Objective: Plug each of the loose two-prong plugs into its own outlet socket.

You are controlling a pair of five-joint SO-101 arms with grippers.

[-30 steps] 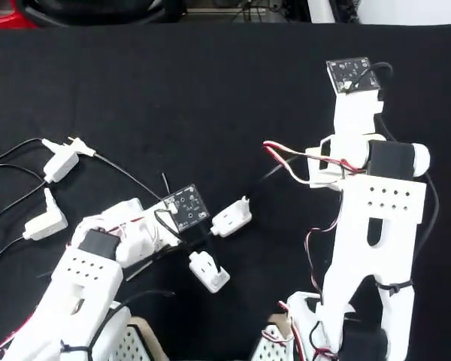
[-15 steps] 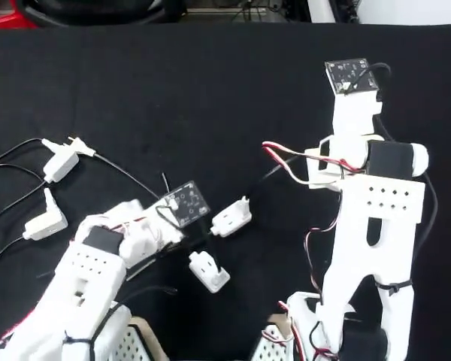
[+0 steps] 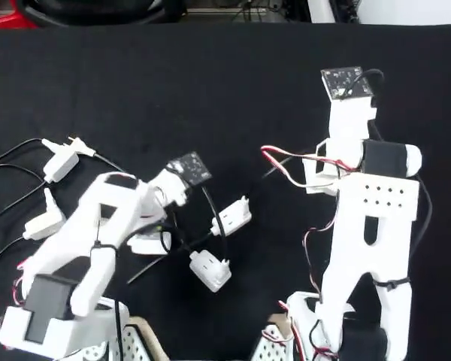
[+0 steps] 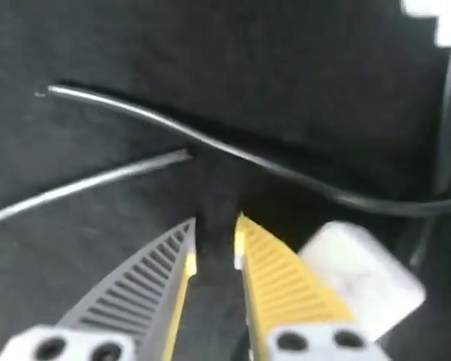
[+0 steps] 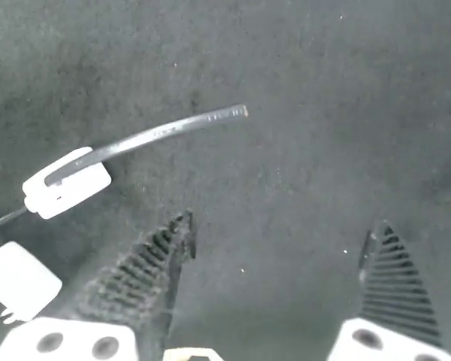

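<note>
A: Locating the task items, taking the outlet socket (image 3: 231, 216) as reference.

B: Finding a second socket (image 3: 209, 269) near it, toward the arm bases. Finding the first plug (image 3: 60, 160) and the second plug (image 3: 43, 218) well apart from it, beyond the left arm (image 3: 98, 226), both lying unplugged.

A: Checking the left gripper (image 4: 216, 222).

B: Holding the fingers (image 4: 274, 263) almost together, leaving a narrow dark gap; pinching nothing. Down at the table near a black cable (image 4: 233, 150), just beside a white block (image 4: 361, 278).

A: Checking the right gripper (image 5: 282, 226).

B: Standing wide open, gripping nothing. Hanging over the black cloth (image 5: 323, 90), apart from the outlet socket.
</note>
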